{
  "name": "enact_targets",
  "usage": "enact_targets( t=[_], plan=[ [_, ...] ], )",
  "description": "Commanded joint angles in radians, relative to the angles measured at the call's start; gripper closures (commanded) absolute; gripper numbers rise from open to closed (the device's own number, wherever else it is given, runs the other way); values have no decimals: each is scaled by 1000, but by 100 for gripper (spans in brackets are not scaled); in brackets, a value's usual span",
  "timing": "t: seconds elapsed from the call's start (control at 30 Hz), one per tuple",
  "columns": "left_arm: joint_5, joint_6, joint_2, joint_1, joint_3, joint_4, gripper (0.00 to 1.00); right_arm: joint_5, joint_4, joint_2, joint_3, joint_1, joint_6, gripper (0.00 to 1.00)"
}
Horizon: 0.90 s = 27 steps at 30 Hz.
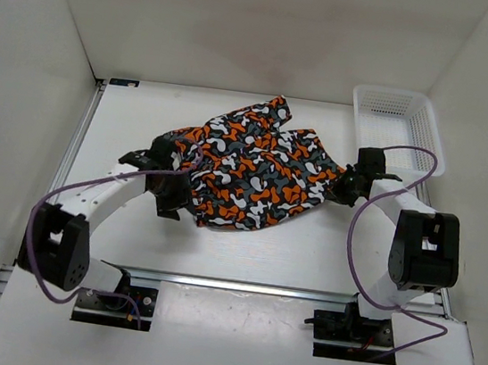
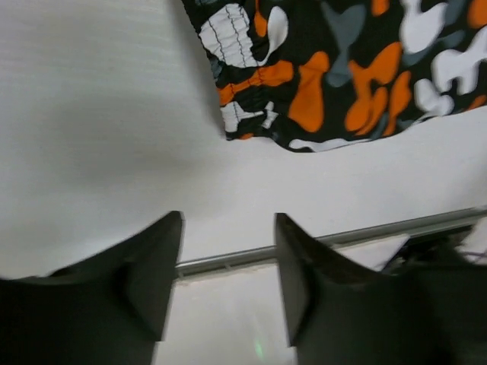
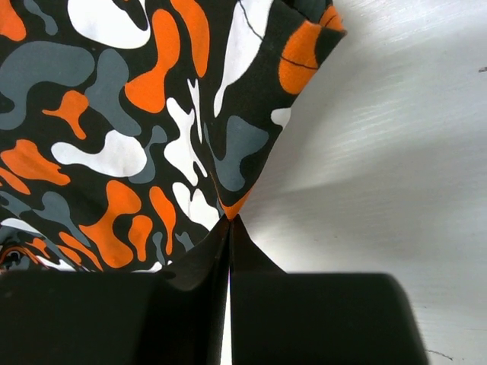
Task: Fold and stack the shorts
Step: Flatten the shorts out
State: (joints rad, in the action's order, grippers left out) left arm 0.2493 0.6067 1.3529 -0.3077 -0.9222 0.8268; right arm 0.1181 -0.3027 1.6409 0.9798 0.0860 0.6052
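Observation:
The shorts (image 1: 254, 170), printed in orange, black, white and grey blotches, lie crumpled in the middle of the white table. My right gripper (image 1: 348, 189) is at their right edge. In the right wrist view its jaws (image 3: 230, 222) are shut on a pinched corner of the shorts (image 3: 114, 114). My left gripper (image 1: 172, 200) is at the shorts' left edge. In the left wrist view it (image 2: 228, 228) stands open with nothing between its fingers (image 2: 156, 266), and the shorts' elastic waistband edge (image 2: 327, 68) lies apart from them, further up that view.
A white plastic mesh basket (image 1: 396, 122) stands at the back right corner of the table. White walls enclose the table on the left, back and right. A metal rail (image 1: 257, 288) runs along the near edge, in front of both arm bases.

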Motion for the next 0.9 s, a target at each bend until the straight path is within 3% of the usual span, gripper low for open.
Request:
enact_targets(
  t=[0.0, 0.17, 0.27, 0.4, 0.5, 0.57, 0.7, 0.87],
  plan=[
    [9, -4, 21, -19, 5, -121, 33, -14, -21, -47, -7, -3, -31, 100],
    [19, -25, 147, -28, 5, -216, 32, -14, -30, -47, -18, -3, -32, 100],
    [30, -34, 250, -41, 5, -278, 37, -14, -30, -47, -18, -3, -32, 100],
    [9, -57, 308, -41, -33, -287, 56, -14, -30, -56, -18, -3, -32, 100],
    [-4, -88, 308, -31, -58, -278, 90, -14, -48, -67, -18, -3, -41, 100],
    [5, -108, 275, -13, -88, -223, 90, -14, -71, -85, -3, -3, -50, 100],
    [-111, -140, 128, -13, -252, 69, 90, -24, -121, -133, 22, -3, -84, 100],
    [-131, -173, 13, -13, -339, 294, 90, -34, -183, -229, 22, -3, -116, 100]
  ],
)
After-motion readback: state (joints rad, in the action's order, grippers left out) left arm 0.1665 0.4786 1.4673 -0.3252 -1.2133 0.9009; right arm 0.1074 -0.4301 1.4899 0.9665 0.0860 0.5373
